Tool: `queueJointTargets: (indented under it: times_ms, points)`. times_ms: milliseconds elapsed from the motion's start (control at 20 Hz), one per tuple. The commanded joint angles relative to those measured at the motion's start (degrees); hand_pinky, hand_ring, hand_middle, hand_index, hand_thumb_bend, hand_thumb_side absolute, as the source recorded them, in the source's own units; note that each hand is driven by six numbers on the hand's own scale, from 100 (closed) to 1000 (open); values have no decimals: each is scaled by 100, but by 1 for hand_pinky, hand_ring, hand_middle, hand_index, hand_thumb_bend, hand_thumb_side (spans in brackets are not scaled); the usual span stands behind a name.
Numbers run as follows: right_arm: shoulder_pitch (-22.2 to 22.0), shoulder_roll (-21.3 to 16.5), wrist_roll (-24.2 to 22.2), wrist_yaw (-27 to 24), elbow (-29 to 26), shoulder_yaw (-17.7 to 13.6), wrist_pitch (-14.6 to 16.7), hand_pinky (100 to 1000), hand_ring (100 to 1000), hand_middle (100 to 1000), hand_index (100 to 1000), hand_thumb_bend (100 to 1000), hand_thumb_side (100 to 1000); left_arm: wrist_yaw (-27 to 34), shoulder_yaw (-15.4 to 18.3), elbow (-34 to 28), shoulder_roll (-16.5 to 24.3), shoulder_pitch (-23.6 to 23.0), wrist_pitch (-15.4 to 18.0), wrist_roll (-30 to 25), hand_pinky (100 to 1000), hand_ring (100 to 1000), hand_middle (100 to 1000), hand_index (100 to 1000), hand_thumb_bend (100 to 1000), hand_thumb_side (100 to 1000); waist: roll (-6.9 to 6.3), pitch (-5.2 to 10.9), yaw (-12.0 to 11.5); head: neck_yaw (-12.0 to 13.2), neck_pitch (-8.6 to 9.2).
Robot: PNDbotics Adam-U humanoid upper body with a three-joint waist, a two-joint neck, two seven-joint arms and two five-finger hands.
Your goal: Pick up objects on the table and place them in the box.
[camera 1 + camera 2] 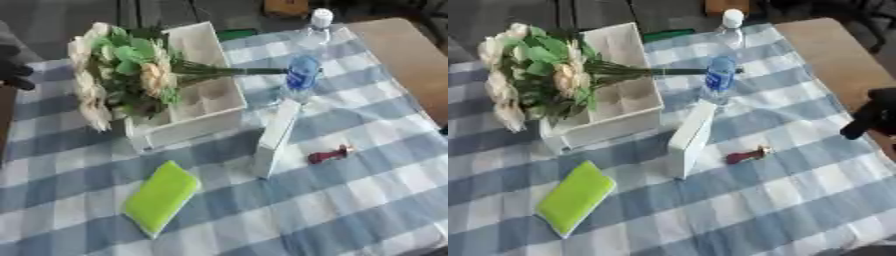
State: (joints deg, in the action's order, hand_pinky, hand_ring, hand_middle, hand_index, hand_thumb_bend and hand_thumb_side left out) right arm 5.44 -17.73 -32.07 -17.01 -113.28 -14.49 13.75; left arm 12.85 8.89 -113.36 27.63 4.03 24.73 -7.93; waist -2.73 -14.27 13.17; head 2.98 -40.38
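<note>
While the flowers [118, 75] already lie across the box [210, 95], the bottle [306, 65], white carton [276, 137], green sponge [162, 197] and small red thing [328, 156] all sit on the cloth. Left hand [13, 72] at left edge, right hand [872, 117] at right edge; can't tell their fingers. Plenty of room up front, though the bottle's near the far edge.

A blue-and-white checked cloth [350, 200] covers the table to its near and left edges; along the right edge a strip of bare brown tabletop [833, 55] shows; beyond the far edge lies dark grey floor [52, 25]; an orange-brown shape [285, 7] sits there; light is soft and even.
</note>
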Motion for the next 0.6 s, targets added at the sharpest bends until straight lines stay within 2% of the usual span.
queueJointTargets:
  times_ms: [50,350,600]
  points:
    - [4,-83,9,35,-131,-66,1,585,524,599,808,100,705,521,56,-123,-61,21,127,-328,602,681,740,824,474,753,3,104,-27,8,-56]
    - [-8,-102,-27,47,-131,-49,-51,585,524,599,809,100,709,877,-3,-123,-178,-22,197,-756,594,669,731,822,472,760,-22,156,-95,-21,-95]
    - [-20,-102,-38,39,-131,-54,-51,585,523,599,809,100,709,920,-28,-123,-265,-32,50,-838,589,659,722,820,463,772,-27,178,-92,-44,-77]
